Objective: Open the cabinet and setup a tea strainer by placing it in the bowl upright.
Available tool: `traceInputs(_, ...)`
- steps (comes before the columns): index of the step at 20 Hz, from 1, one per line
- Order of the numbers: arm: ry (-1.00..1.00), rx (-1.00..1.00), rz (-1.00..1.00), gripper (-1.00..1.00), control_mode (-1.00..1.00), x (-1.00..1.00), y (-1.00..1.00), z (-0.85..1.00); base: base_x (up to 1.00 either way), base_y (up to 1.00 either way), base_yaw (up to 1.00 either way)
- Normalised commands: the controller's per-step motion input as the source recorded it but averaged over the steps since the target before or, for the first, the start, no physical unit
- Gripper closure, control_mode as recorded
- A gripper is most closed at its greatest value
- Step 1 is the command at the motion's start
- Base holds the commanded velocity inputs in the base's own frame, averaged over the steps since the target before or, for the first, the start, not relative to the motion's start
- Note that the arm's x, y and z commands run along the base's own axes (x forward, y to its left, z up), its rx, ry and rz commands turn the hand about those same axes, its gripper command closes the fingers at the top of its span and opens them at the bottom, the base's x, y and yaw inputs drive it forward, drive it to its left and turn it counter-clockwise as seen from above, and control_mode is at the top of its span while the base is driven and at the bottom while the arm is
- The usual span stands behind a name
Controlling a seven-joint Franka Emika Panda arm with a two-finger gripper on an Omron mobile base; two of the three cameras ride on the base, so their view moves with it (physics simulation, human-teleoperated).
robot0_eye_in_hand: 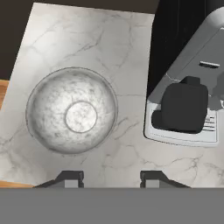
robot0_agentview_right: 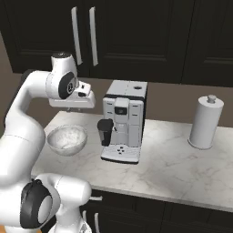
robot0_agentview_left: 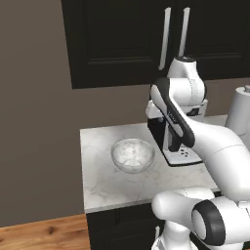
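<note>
A round clear glass bowl with a whitish mottled look is seen standing upright on the white marble-veined countertop, near its left end, with nothing visible inside it. Just to its right a silver and black coffee machine is placed, with a black cup-like part at its front over a drip tray; the two are close but apart. Farther right a white paper-towel roll on an upright holder is seen, well apart from the bowl.

Above the counter the large black-brown wall cabinet with panelled doors is shown with its doors shut; two long slim silver bar handles hang side by side at the meeting edges. The white arm's upper joint is raised in front of the cabinet's lower edge, between the handles and the bowl.

The two-finger gripper is held above the counter, looking down on the bowl; its dark fingertips stand apart with bare countertop between them, and nothing is gripped.

No writing or brand can be read on the machine; its small front panel is too blurred. The cabinet's interior is hidden behind the doors, and the cabinet's top and right side are cut off by the frame edges.
</note>
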Motion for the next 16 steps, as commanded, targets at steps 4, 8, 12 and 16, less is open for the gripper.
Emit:
traceInputs(4, -0.01, 0.07, -0.03, -1.00, -1.00, 0.06, -0.22, 0.00, 0.00, 0.00, 0.00)
traceInputs(8, -0.15, 0.08, -0.21, -1.00, -1.00, 0.04, -0.02, 0.63, 0.00, 0.00, 0.00)
traceInputs(12, -0.36, 0.04, -0.20, -1.00, -1.00, 0.00, 0.00, 1.00, 0.00, 0.00, 0.00)
traceInputs(16, -0.43, 0.00, -0.19, -1.00, -1.00, 0.00, 0.00, 1.00, 0.00, 0.00, 0.00)
